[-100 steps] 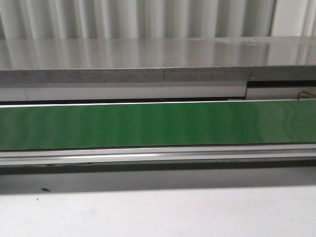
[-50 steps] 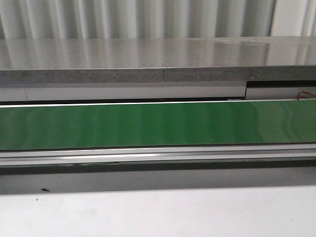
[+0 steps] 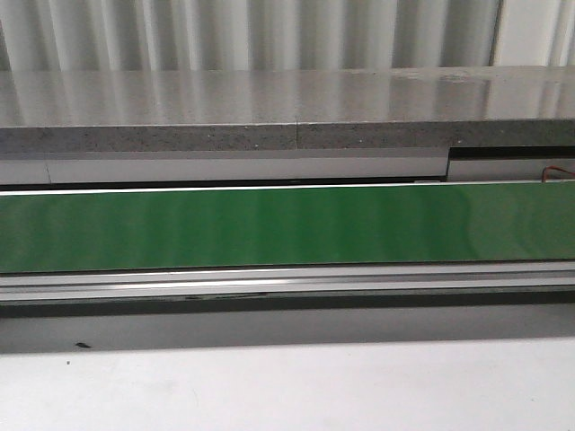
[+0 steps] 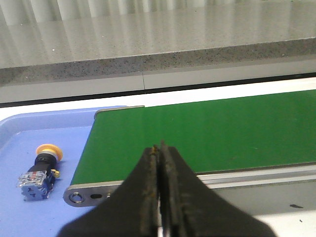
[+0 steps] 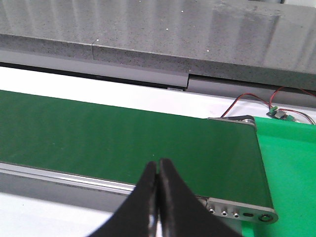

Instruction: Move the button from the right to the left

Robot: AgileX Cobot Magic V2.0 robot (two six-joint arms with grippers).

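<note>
At the left end of the long green conveyor belt [image 4: 207,133], the small push-button switch with its round yellow cap, black collar and blue-and-clear contact block [image 4: 41,170] lies on its side on a pale blue plastic tray [image 4: 29,133], just beside the belt's metal end roller [image 4: 86,196] and apart from both arms. Resting there, off the belt and in the tray on the left, it appears already delivered, so the task looks done or nearly so. The black left gripper [image 4: 159,148] hovers above the near edge of the belt with its jaws pressed together and nothing between them, probably parked clear of the tray so the button is not disturbed. The black right gripper [image 5: 157,163] hangs over the belt near its right end, likewise closed and empty; a bright green mat [image 5: 291,168] beside that end holds no button. Neither arm shows in the front view, only the bare belt beneath a grey speckled stone ledge [image 3: 287,108].
</note>
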